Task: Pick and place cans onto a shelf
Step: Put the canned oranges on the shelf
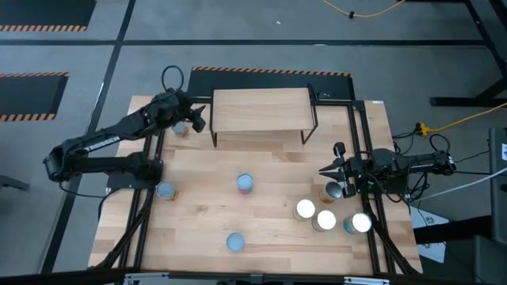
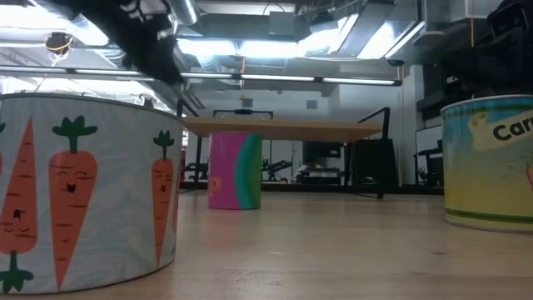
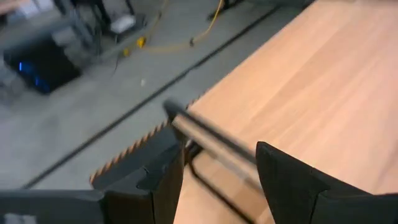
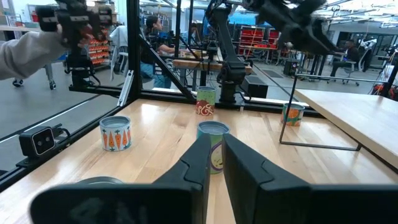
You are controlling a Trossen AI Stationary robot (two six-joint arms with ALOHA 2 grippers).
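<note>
Shelf (image 1: 261,108) sits at 12 o'clock on the table (image 1: 198,190): light wooden top board on thin black legs, nothing on top of it. Left gripper (image 1: 200,117) hangs at the shelf's 9 o'clock edge, fingers about half open, holding nothing; one can (image 1: 181,127) is just below it. Right gripper (image 1: 331,169) is at 3 o'clock, fingers narrow with a thin gap, nothing between them. Cans are short tins: a cluster of four at 4–5 o'clock, three with bright white tops (image 1: 306,210), and blue-topped ones at centre (image 1: 245,183), 6 o'clock (image 1: 235,241) and 8 o'clock (image 1: 165,190). Low view shows a carrot-print can (image 2: 87,192) and a pink-green one (image 2: 234,170).
</note>
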